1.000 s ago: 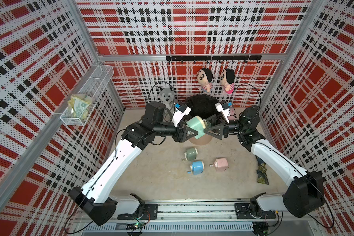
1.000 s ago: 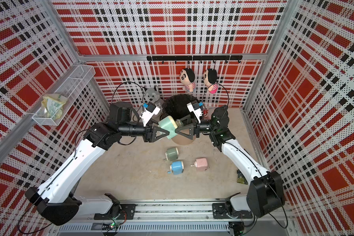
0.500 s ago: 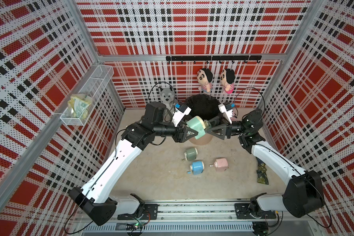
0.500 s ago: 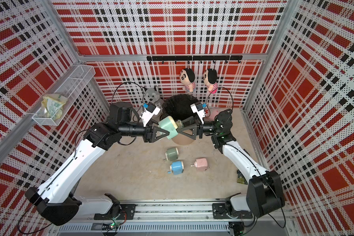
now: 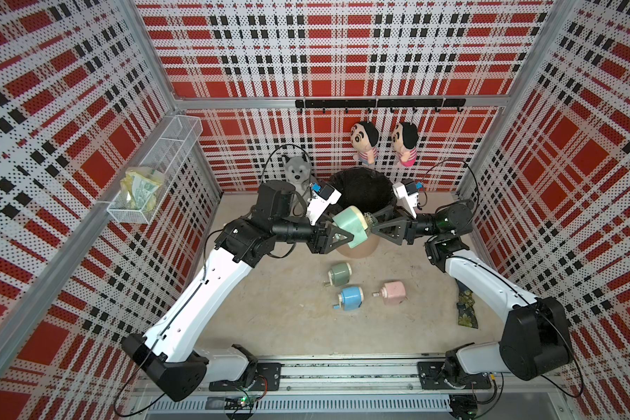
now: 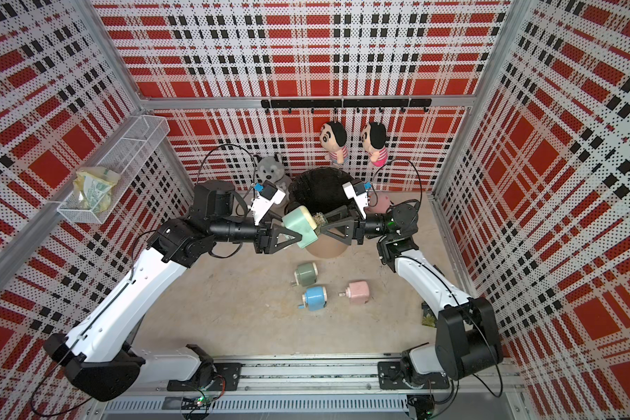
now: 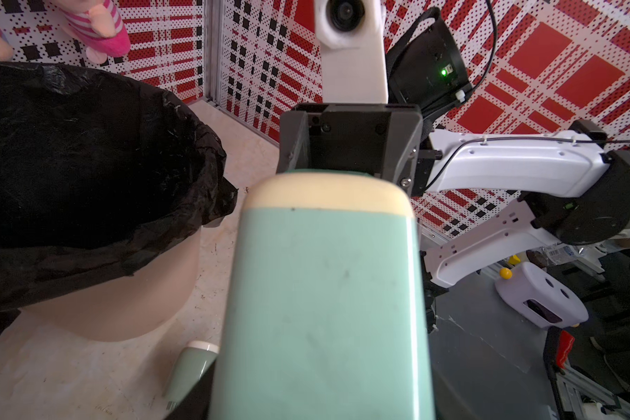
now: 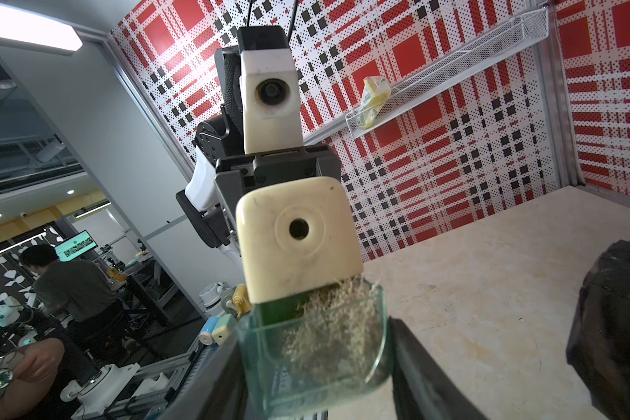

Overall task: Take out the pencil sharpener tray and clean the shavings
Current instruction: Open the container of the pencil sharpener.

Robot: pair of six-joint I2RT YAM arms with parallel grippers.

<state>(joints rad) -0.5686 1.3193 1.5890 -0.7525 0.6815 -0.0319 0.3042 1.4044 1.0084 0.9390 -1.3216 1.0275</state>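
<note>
My left gripper [image 5: 342, 232] is shut on a mint-green pencil sharpener [image 5: 350, 223] with a cream front and holds it in the air beside the black-lined bin [image 5: 360, 185]. In the left wrist view the sharpener's body [image 7: 324, 291] hides the jaws. A clear tray [image 8: 317, 349] full of pale shavings [image 8: 328, 323] sticks partly out below the cream face [image 8: 299, 232]. My right gripper [image 8: 317, 363] is shut on this tray, with a dark finger [image 8: 415, 363] on each side. Both top views show the two grippers meeting nose to nose at the tray [image 6: 319, 220].
Three more sharpeners lie on the table: green [image 5: 339, 272], blue [image 5: 350, 297] and pink [image 5: 393, 292]. A plush husky [image 5: 297, 172] sits behind the left arm. Two dolls [image 5: 364, 140] hang on the back wall. A wire basket [image 5: 153, 174] is on the left wall and a cloth [image 5: 466, 309] lies at the right.
My right gripper's jaws have closed from wide apart onto the tray, and its wrist has shifted a little to the right. The left arm with the sharpener has stayed still.
</note>
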